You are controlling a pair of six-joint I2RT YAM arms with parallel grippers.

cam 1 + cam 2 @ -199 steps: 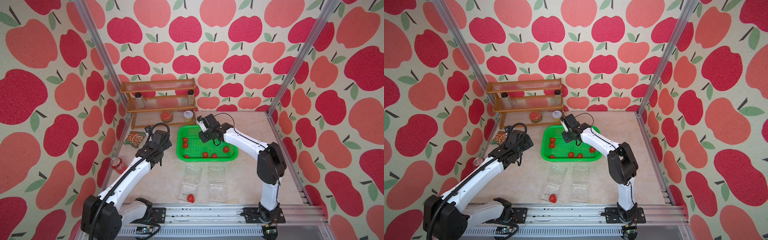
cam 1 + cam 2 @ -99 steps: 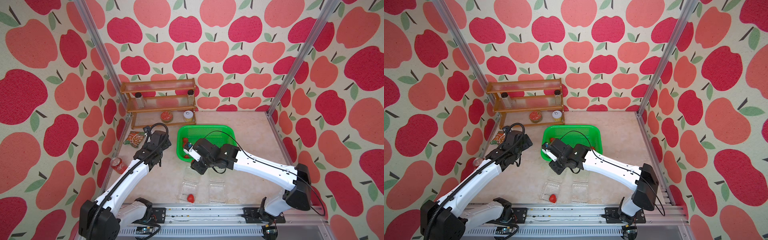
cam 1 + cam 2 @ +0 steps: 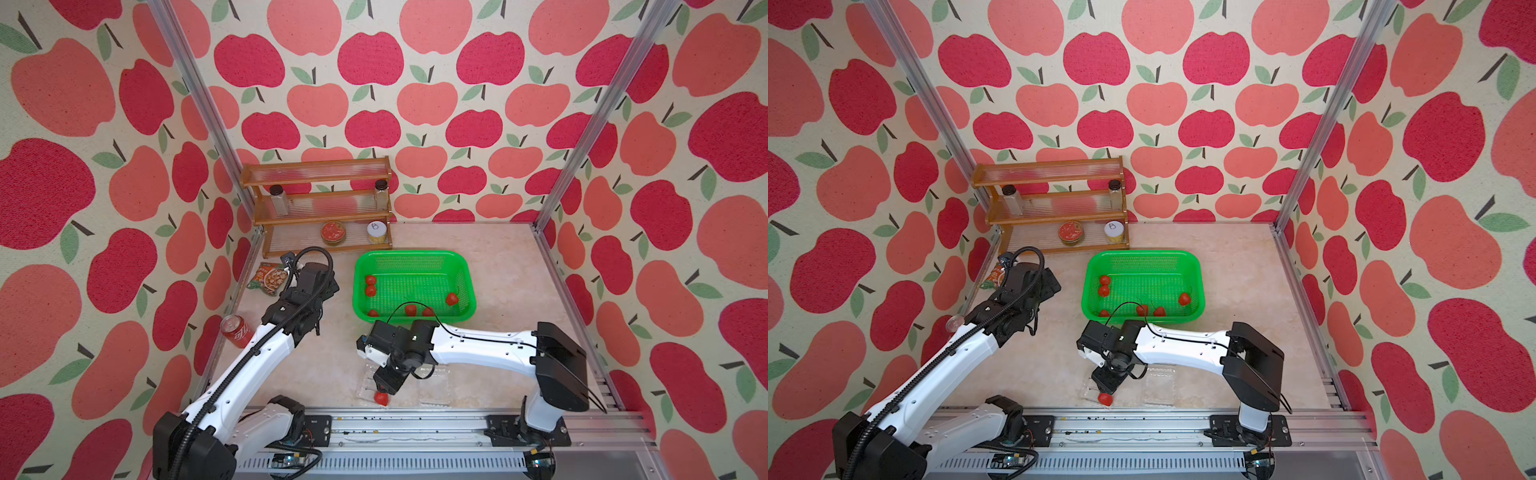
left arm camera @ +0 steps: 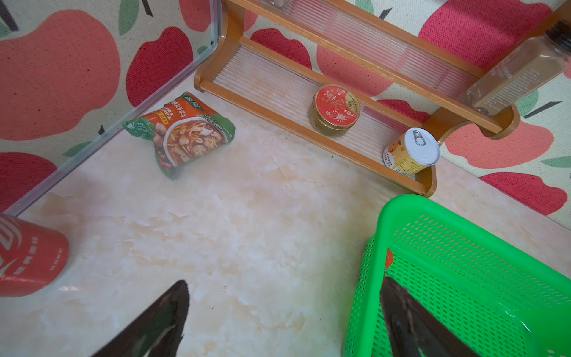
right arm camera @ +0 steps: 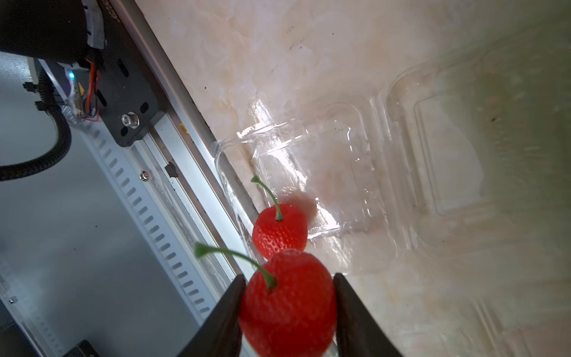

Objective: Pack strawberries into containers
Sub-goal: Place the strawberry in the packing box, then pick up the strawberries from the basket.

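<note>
My right fingers point(image 5: 222, 318) pinch a strawberry point(image 5: 287, 306) over the container point(image 5: 336, 148) at the surface's point(image 5: 278, 55) front edge, one berry point(image 5: 279, 231) already inside; next I should release low, left fingers point(image 4: 154, 324) wide.

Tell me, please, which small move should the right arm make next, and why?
Probably open the right fingers and let the held berry fall: it hangs over the open clear box, next to the other berry lying inside, so it seems in place.

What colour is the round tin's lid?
The tin's lid is red with a floral pattern; clearest in left wrist view.
</note>
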